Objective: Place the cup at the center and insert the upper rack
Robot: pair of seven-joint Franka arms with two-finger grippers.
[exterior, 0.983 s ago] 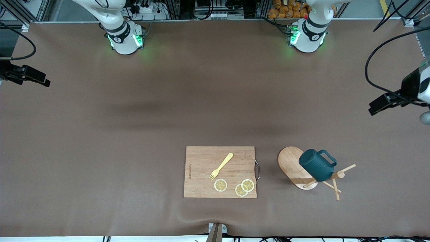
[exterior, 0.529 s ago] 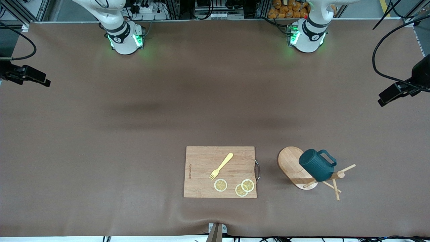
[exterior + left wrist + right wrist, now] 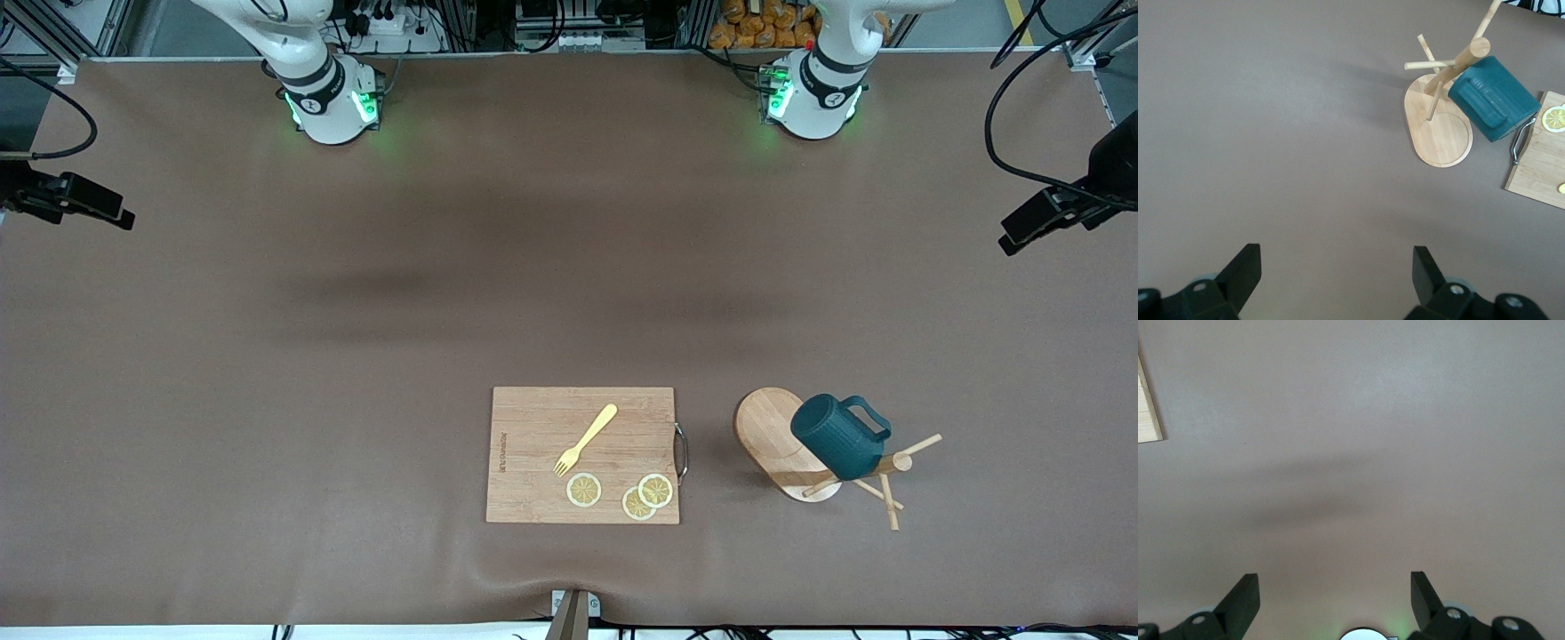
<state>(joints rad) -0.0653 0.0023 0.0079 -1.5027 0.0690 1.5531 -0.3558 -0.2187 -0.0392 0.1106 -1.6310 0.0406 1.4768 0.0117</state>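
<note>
Fig.: brown bench; cutting board w/ fork, lemon slices. Teal cup hangs on wooden mug rack, toward left arm's end, not at center. Left pincer and right pincer spread, holding nothing, aloft over bare bench.

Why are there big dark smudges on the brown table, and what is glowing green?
Front view: the soft dark bands across the table look like blurry shadows, probably of the raised arms; green lights glow on both robot bases. Right wrist view: one faint shadow streak crosses bare table, and the open right gripper shows. Left wrist view: the cup and rack look sharp.
</note>
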